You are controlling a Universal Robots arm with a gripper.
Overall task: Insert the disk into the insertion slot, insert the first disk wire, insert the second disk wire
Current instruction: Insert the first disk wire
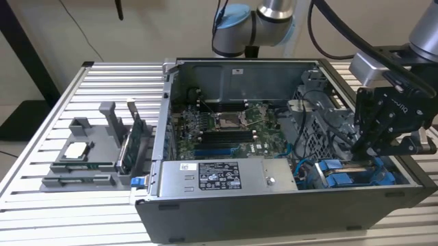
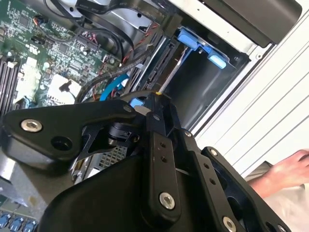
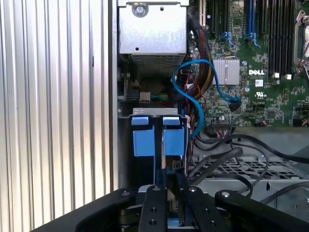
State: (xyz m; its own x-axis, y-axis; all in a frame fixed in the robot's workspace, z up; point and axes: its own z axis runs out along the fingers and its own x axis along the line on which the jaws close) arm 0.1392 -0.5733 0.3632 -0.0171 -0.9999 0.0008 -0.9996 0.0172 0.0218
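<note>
Gripping one disk (image 3: 173,140) wire by its end, apparently: one gripper (image 3: 169,187), two fingers (image 3: 153,203) nearly closed on it. Two blue tabs (image 3: 143,137) at disk's far end, in insertion slot (image 2: 212,96). Exterior view: slot at 4 o'clock corner of case (image 1: 226,215), gripper directly above.

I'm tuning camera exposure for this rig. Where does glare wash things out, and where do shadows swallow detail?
Exterior view: soft, even light on the slatted table, though the case's front wall is dim. Second wrist view: the table is nearly blown white, the drive cage interior shadowed. First wrist view: the table glares, the motherboard is well lit.
</note>
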